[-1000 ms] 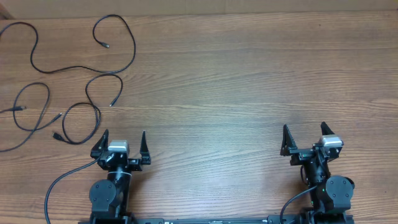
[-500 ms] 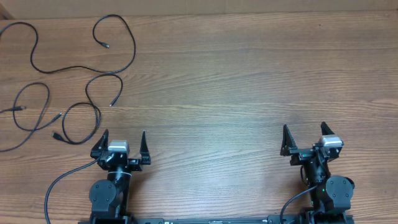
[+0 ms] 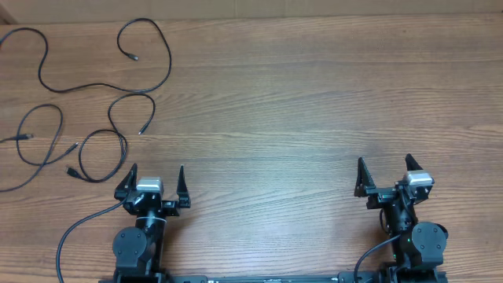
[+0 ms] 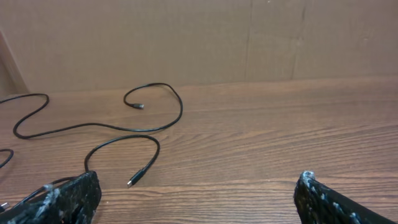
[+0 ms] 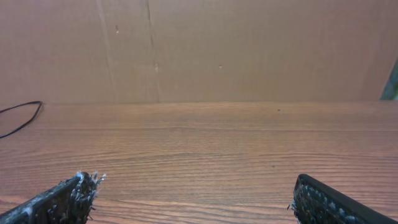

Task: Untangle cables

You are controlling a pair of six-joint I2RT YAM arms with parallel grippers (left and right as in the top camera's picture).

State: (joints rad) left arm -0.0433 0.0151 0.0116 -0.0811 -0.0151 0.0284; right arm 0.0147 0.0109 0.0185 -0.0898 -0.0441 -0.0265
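Cables (image 3: 86, 86) partly beyond the overhead view's left edge.

Nothing readable here as far as I can spot, folks: no text, labels, brands or numbers. The cables (image 3: 170, 61) are plain black, the table (image 3: 314, 94) is just wood grain, and the cardboard wall (image 4: 186, 37) behind it shows no print.
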